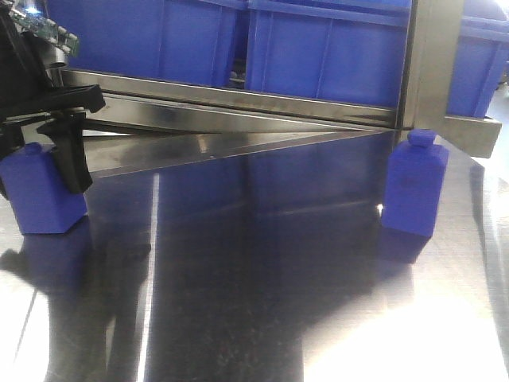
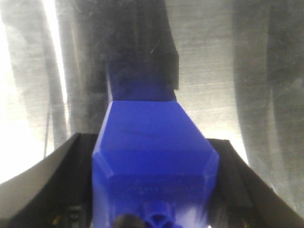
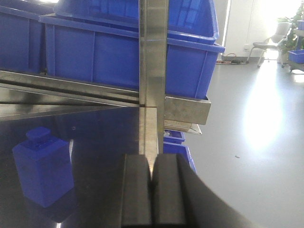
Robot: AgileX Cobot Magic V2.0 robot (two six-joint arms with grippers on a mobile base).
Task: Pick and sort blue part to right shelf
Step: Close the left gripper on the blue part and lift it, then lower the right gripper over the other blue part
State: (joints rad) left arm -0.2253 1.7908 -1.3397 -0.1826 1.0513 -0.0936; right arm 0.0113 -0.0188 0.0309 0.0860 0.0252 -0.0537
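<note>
A blue bottle-shaped part (image 1: 40, 195) stands on the steel table at the far left. My left gripper (image 1: 41, 151) is down over it with a black finger on each side. In the left wrist view this part (image 2: 152, 142) fills the space between the black fingers (image 2: 47, 180), which touch its two sides. A second blue part (image 1: 413, 187) stands upright at the right by the shelf post; it also shows in the right wrist view (image 3: 42, 171). My right gripper (image 3: 152, 171) is shut and empty, pads together, to the right of that part.
A steel shelf rail (image 1: 238, 99) runs along the back and carries large blue bins (image 1: 326, 56). An upright steel post (image 1: 433, 64) stands at the back right, and shows in the right wrist view (image 3: 153, 71). Open floor (image 3: 251, 142) lies beyond the table's right edge.
</note>
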